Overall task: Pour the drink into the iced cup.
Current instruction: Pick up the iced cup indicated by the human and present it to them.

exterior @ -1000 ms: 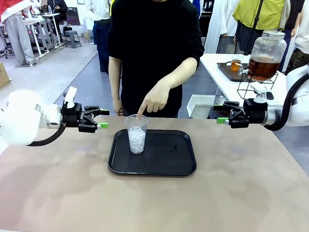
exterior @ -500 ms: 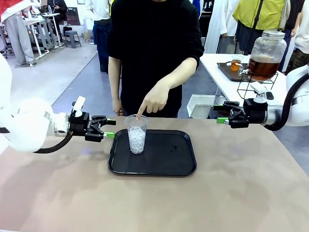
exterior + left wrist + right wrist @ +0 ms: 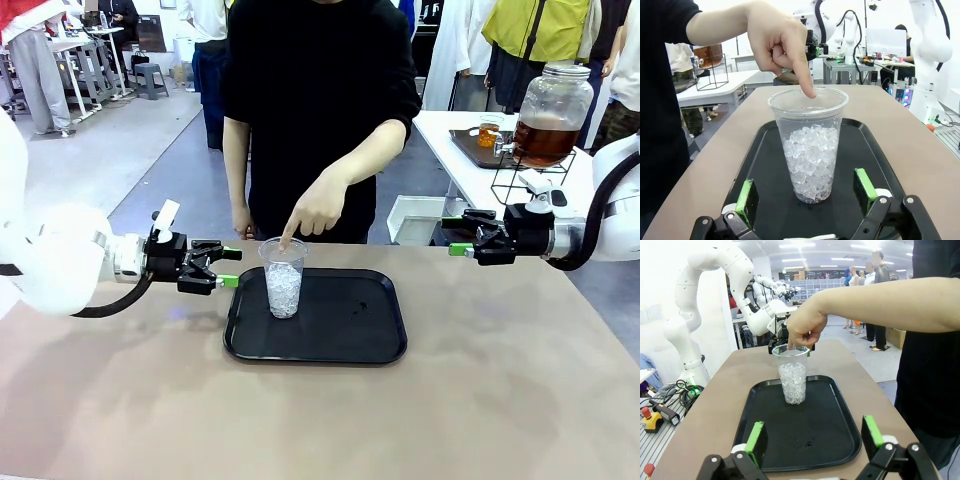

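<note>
A clear plastic iced cup [image 3: 284, 280] stands upright on the left part of a black tray [image 3: 350, 340]. A person's hand [image 3: 318, 208] points down, with the fingertip in the cup's open mouth. My left gripper [image 3: 231, 267] is open just left of the tray, level with the cup, its fingers pointing at it. In the left wrist view the iced cup [image 3: 810, 150] stands just beyond the open left gripper [image 3: 805, 192], untouched. My right gripper [image 3: 455, 236] hangs open past the tray's right side, far from the iced cup [image 3: 793, 375]. The amber drink [image 3: 545, 142] sits in a glass dispenser jar at the back right.
The dispenser rests on a black wire stand [image 3: 530, 180] on a white side table [image 3: 450, 150], beside a dark tray holding a small cup of orange liquid [image 3: 487, 132]. A white bin [image 3: 415, 215] sits beyond the table's far edge. The person stands at the far side.
My left gripper has moved right and slightly down, staying by the tray's left edge near the cup. The right arm and the pointing hand have stayed put.
</note>
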`<state>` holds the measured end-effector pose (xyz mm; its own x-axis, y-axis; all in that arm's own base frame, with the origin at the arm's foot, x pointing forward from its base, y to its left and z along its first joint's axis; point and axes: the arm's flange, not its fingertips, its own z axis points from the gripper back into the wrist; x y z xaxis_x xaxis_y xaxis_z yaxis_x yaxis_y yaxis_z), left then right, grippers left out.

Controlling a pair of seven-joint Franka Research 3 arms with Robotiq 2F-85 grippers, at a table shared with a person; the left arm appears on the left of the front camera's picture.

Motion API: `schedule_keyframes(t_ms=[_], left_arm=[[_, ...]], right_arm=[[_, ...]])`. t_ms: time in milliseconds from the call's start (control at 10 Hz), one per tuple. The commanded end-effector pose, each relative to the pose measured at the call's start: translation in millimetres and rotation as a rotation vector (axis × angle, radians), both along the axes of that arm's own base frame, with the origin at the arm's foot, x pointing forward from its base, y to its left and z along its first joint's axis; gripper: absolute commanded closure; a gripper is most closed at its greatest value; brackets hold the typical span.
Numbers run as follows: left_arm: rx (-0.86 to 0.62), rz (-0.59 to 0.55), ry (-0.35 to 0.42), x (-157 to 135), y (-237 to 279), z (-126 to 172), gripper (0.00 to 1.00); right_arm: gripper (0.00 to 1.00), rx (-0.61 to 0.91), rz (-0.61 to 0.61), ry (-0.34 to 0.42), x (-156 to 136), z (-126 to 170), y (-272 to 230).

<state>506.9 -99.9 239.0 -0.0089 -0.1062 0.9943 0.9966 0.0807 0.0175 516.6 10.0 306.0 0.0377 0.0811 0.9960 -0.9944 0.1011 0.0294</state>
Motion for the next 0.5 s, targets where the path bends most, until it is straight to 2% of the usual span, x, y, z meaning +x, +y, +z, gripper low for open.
schedule_keyframes(t_ms=[0, 400], left_arm=[[0.005, -0.006, -0.004, -3, -4, 4, 0.0], [0.008, -0.031, -0.006, -10, -30, -8, 0.0]], right_arm=[[0.0, -0.006, 0.01, 0.008, 3, 3, 2], [0.0, -0.006, 0.01, 0.008, 3, 3, 2]])
